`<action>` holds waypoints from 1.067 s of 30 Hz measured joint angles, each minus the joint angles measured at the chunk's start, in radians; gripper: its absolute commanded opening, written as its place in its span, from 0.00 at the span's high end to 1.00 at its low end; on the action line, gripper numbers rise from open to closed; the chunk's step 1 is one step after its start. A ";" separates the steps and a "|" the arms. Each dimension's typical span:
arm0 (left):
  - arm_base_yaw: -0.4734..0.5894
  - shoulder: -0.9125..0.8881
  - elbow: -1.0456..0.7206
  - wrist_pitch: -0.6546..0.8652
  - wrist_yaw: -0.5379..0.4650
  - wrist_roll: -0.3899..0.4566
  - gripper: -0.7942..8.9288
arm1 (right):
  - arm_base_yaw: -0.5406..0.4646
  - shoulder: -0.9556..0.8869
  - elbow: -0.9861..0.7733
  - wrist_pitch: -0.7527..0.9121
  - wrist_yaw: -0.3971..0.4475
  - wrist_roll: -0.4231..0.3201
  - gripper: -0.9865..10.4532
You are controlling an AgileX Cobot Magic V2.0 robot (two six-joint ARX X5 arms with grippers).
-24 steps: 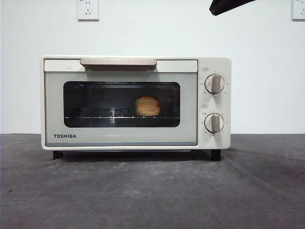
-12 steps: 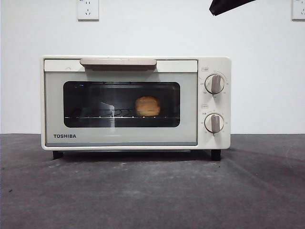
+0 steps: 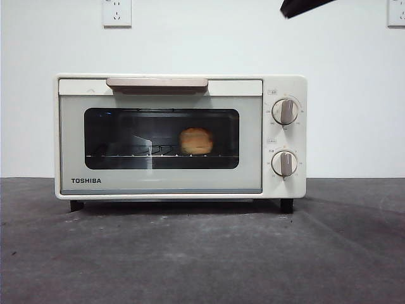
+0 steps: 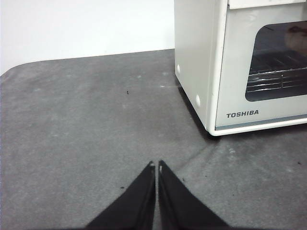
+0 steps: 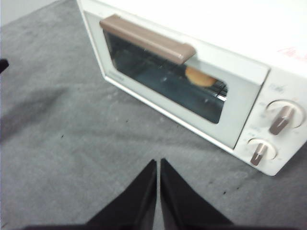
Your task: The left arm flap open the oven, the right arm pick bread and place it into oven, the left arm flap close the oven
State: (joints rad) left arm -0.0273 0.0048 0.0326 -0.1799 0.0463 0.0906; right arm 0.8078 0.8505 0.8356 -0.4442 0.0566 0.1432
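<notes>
- While both arms hang clear of the work, the left gripper [image 4: 156,164] has its two black jaws pressed together, tips nearly touching, nothing between them.
- It is poised above bare grey table [image 4: 81,120], off the oven's outer side wall and well apart from it.
- The right gripper [image 5: 158,161] is likewise pressed together and empty, poised above the table in front of the oven door, apart from it.
- In the front view only one black arm tip [image 3: 302,6] shows, at the top edge toward the right corner; which arm it is cannot be told from that view.
- The oven [image 3: 180,136] stands upright on the table toward its back edge, close to the white wall, on short dark feet.
- Its door is shut flat against the body; the beige bar handle [image 3: 157,83] runs along the top of the door.
- The bread [image 3: 195,140] sits inside on the wire rack [image 3: 126,152], seen through the dark glass window, a little right of the window's middle.
- Right wrist view shows the same loaf [image 5: 199,76] behind the glass, just under the end of the handle nearer the knobs.
- Two round knobs [image 3: 285,111] sit one above the other on the panel beside the door.
- The TOSHIBA lettering [image 3: 85,180] is at the door's lower corner, away from the knobs.
- Two wall sockets [image 3: 117,12] show on the wall above the oven, one toward each top corner of the front view.
</notes>
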 measured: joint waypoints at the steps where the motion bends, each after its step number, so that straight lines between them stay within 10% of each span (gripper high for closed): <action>1: 0.000 0.000 0.000 0.000 0.000 0.000 0.90 | -0.008 -0.014 0.000 0.000 0.002 -0.011 0.91; 20: 0.000 0.000 0.000 0.000 0.000 0.000 0.90 | -0.623 -0.463 -0.410 0.365 0.017 -0.070 0.91; 32: 0.000 0.000 0.000 0.000 0.000 0.000 0.90 | -0.744 -0.777 -0.703 0.454 0.023 -0.076 0.91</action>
State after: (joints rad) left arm -0.0273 0.0048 0.0326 -0.1799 0.0463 0.0906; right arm 0.0635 0.0731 0.1322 0.0093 0.0792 0.0673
